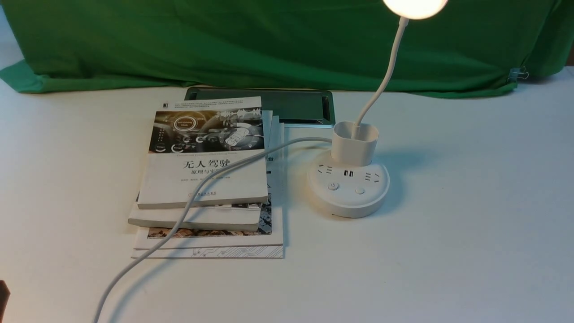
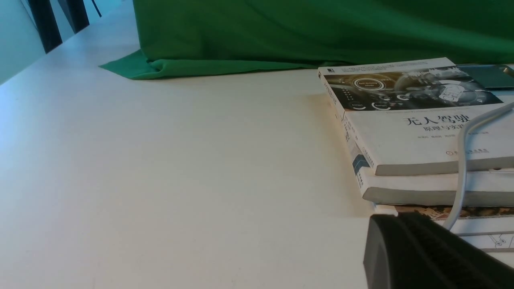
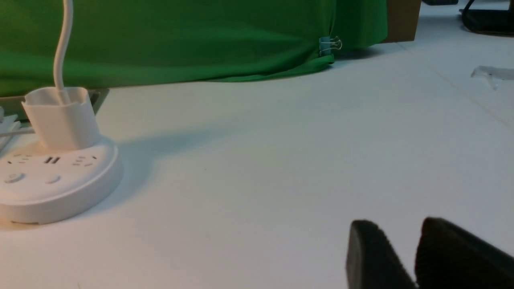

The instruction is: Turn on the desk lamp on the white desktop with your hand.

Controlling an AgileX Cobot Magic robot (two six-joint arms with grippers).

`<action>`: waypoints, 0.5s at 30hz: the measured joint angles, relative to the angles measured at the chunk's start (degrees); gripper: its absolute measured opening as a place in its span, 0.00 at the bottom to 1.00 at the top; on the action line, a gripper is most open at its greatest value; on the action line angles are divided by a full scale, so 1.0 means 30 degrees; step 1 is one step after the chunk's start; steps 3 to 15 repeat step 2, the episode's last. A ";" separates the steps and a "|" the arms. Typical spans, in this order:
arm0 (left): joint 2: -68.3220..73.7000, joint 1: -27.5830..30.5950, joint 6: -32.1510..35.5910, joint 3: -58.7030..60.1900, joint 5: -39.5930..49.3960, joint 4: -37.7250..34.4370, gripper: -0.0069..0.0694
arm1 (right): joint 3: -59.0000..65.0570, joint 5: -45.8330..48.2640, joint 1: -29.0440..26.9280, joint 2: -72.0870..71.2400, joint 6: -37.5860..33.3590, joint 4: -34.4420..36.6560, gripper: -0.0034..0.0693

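The desk lamp (image 1: 349, 190) stands on the white desktop (image 1: 448, 260) right of centre. Its round head (image 1: 415, 6) glows at the top edge, and its thin neck rises from the cup-shaped holder (image 1: 354, 143). Two buttons (image 1: 332, 186) sit on the puck base. Only a sliver of my left gripper shows in the front view. My left gripper (image 2: 395, 218) has its jaws together and is empty, low over the desk beside the books. My right gripper (image 3: 399, 226) has its tips a little apart and is empty, well to the right of the lamp base (image 3: 56, 188), not touching it.
A stack of books (image 1: 206, 166) lies left of the lamp, with the white cable (image 1: 202, 193) running across it to the front edge. A green cloth (image 1: 269, 45) covers the back. A dark metal cable hatch (image 1: 287, 105) sits behind the books. A binder clip (image 1: 518, 74) holds the cloth at the right.
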 joint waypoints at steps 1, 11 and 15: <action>0.0000 0.0000 0.0000 0.0000 0.0000 0.0000 0.12 | 0.0000 0.0000 0.0000 0.0000 0.0000 0.0000 0.37; 0.0000 0.0000 0.0000 0.0000 0.0000 0.0000 0.12 | 0.0000 0.0000 0.0000 0.0000 0.0000 0.0000 0.37; 0.0000 0.0000 0.0000 0.0000 0.0000 0.0000 0.12 | 0.0000 0.0000 0.0000 0.0000 0.0000 0.0000 0.37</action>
